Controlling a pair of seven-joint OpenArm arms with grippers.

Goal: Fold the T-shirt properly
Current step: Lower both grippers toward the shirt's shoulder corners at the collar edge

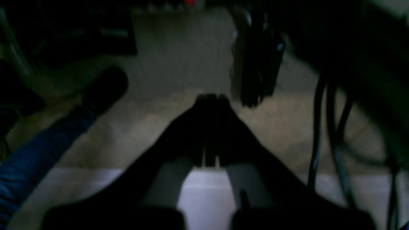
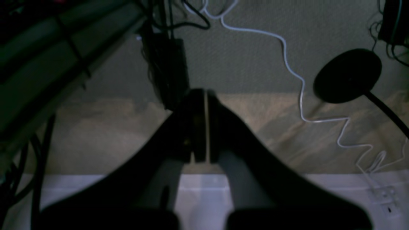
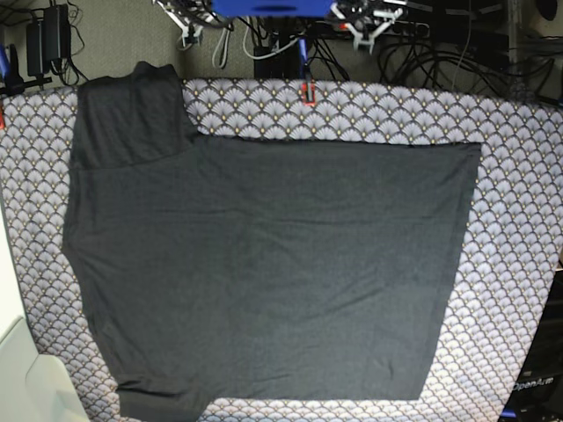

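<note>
Both grippers shut and empty as dark T-shirt lies spread across patterned cloth

The left gripper [image 1: 211, 99] is closed, its dark fingers together with nothing between them. The right gripper [image 2: 201, 94] is likewise shut and holds nothing. Beyond the left one, the dim left wrist view shows the floor [image 1: 179, 127], a black device and loose cables, with a blue-clad leg [image 1: 48, 156] ending in a dark shoe [image 1: 107, 84] off to one side. Beyond the right one are a round black base [image 2: 348, 76] with a thin pole, a winding pale cable [image 2: 302, 95] and a pale wall [image 2: 287, 188] with a socket plate [image 2: 385, 195].

In the base view, the T-shirt [image 3: 273, 264], dark charcoal and plain side up, covers most of the surface, clear of both grippers. It lies on the grey-white fan-patterned tablecloth [image 3: 519, 220]. One sleeve [image 3: 132, 119] reaches toward the upper left corner of the surface as that view shows it; the other [image 3: 163, 400] lies near the lower left, bunched and creased. The right side runs fairly straight, and shallow wrinkles cross the body. A blue-and-red part [image 3: 308, 88] shows at the upper edge of the tablecloth, apart from the shirt.
</note>
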